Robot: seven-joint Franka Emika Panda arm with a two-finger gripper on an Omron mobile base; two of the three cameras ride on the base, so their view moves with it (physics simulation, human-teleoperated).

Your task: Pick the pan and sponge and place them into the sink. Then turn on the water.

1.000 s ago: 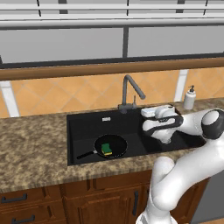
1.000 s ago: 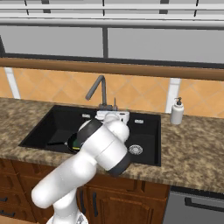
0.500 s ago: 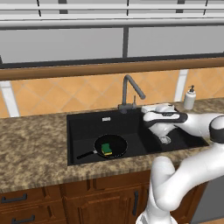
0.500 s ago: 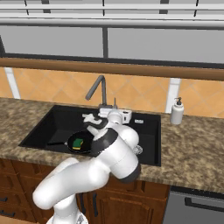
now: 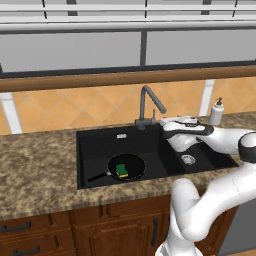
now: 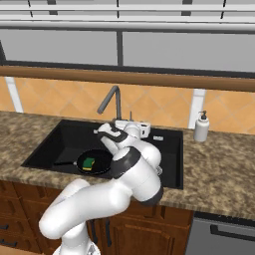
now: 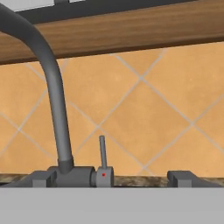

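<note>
Facing: you are pointing the wide-open gripper at the faucet.
Pan: sitting in the sink, sponge inside it.

A white soap dispenser stands on the granite counter before orange tiles.

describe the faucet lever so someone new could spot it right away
Start at the black sink set in the stone counter, then go to the dark grey faucet at its back edge by the tiled wall. Beside the faucet's base stands the lever, a thin upright grey rod. Unlike the tall curved spout next to it, it is short, straight, and has a small red dot on its base.
</note>
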